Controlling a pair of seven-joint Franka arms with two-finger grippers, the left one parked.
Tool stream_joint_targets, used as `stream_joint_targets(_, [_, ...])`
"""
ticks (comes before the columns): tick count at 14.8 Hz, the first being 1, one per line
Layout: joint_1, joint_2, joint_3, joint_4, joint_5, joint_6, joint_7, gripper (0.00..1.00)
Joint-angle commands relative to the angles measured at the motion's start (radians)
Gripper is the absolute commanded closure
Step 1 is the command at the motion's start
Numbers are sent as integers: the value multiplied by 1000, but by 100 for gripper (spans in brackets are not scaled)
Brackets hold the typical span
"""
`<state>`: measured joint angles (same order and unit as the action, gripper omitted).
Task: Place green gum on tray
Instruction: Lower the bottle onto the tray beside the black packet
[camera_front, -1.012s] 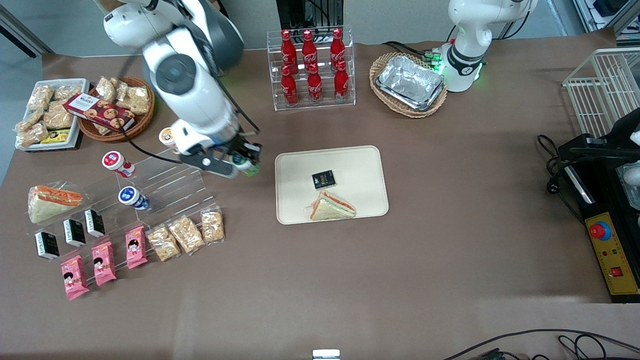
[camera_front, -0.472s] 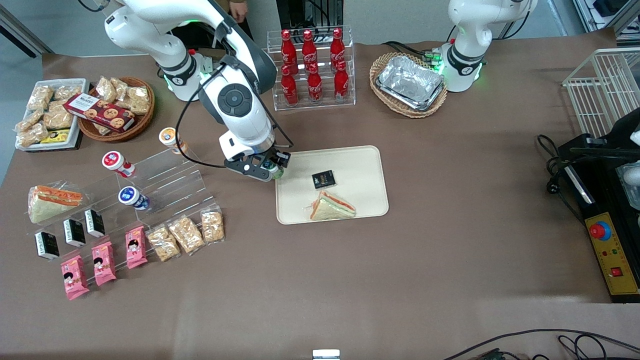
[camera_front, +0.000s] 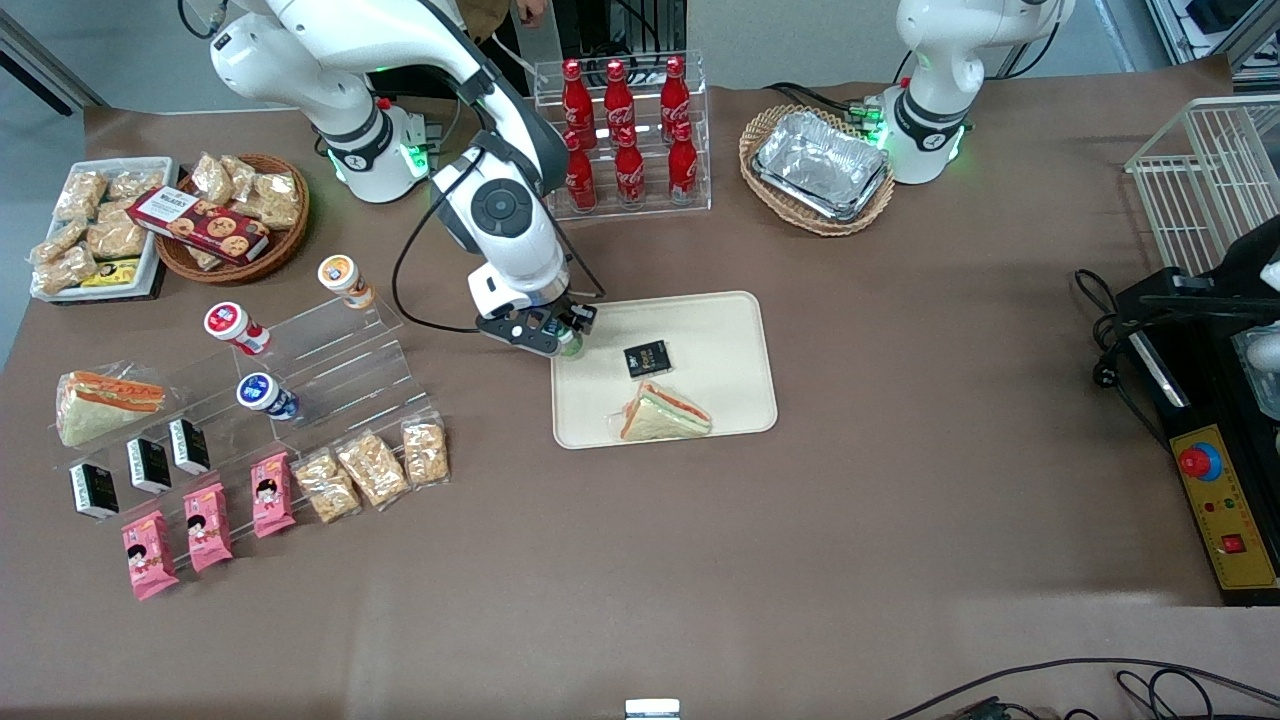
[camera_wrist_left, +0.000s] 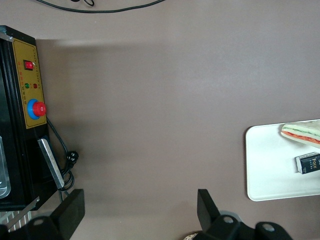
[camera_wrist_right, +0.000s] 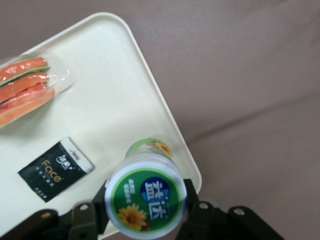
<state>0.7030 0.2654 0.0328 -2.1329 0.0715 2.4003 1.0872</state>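
My right gripper (camera_front: 560, 335) is shut on the green gum (camera_front: 570, 346), a small green bottle with a white lid and green label, seen lid-on in the right wrist view (camera_wrist_right: 146, 195). It hangs over the corner of the cream tray (camera_front: 715, 330) that lies toward the working arm's end and farthest from the front camera. The tray (camera_wrist_right: 120, 95) holds a black packet (camera_front: 647, 358) and a wrapped sandwich (camera_front: 663, 413). The gum's base is above the tray's rim; I cannot tell if it touches.
A clear stepped stand (camera_front: 330, 350) carries orange (camera_front: 341, 277), red (camera_front: 232, 325) and blue (camera_front: 264, 394) gum bottles. A cola rack (camera_front: 622, 140) and a basket of foil trays (camera_front: 818, 168) stand farther from the front camera. Snack packs lie toward the working arm's end.
My gripper has carried the green gum from beside the stepped stand toward the tray, now reaching over the tray's corner. Nothing else moved.
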Motion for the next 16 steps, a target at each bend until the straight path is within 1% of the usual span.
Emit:
stream_joint_targets(1, [13, 38, -10, -4, 4, 71, 20, 49])
stream_joint_targets(4, [29, 58, -10, -4, 5, 94, 20, 49])
stream_joint_targets(8, [52, 90, -11, -7, 2, 135, 62, 49])
stream_joint_targets(14, [55, 107, -11, -9, 1, 155, 71, 48])
stream_joint_targets(15, [59, 110, -11, -7, 1, 157, 71, 48])
stream_joint_targets(16, [61, 112, -11, -7, 1, 157, 71, 43])
